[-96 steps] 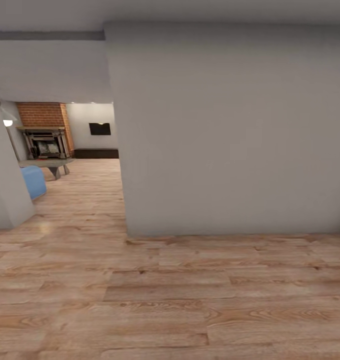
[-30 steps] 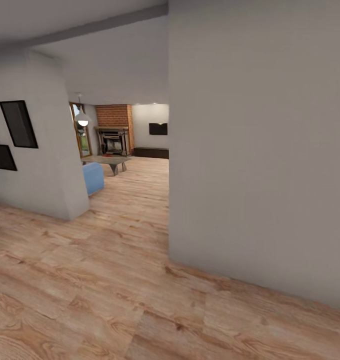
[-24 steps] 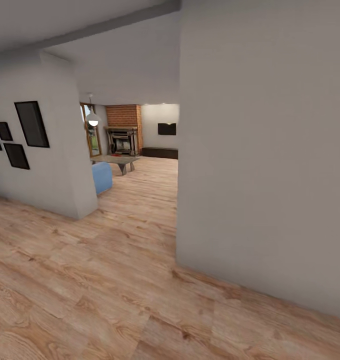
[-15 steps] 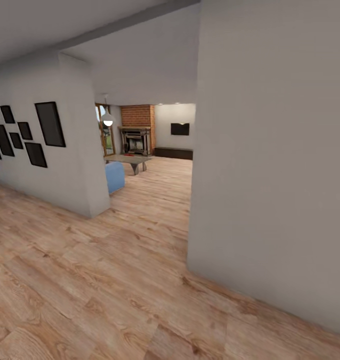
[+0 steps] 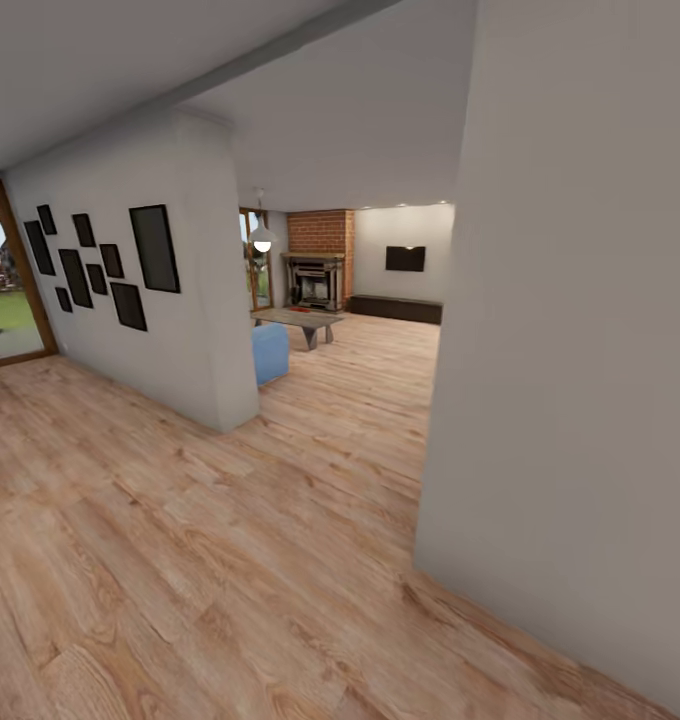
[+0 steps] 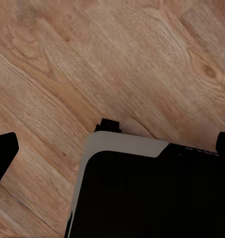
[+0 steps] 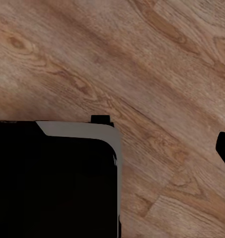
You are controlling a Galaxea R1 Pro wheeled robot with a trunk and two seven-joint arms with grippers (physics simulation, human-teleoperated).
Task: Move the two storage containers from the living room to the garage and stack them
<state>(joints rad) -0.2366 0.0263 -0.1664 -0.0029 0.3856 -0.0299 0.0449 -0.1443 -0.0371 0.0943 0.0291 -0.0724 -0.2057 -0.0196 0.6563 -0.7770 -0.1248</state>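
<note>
The two storage containers are out of view, and so are the garage and its floor. Through an opening ahead I see the living room (image 5: 360, 360), with a blue sofa end (image 5: 271, 352), a grey low table (image 5: 298, 320) and a white pendant lamp (image 5: 262, 240). In the left wrist view my left gripper (image 6: 112, 148) is open over wood planks, its fingertips (image 6: 3, 153) far apart and empty. In the right wrist view my right gripper (image 7: 112, 148) also hangs over planks above the robot's dark base, with one fingertip (image 7: 224, 148) at the picture's edge.
A grey wall (image 5: 580, 350) stands close on my right, its corner near the opening. On the left a wall stub (image 5: 180, 300) carries several black frames. A glass door (image 5: 5, 270) shows at the far left. A brick fireplace (image 5: 318, 262) is at the back.
The whole view has swung to the left, so the camera has turned. The framed wall and glass door have come into sight, and the right wall has slid toward the picture's right edge.
</note>
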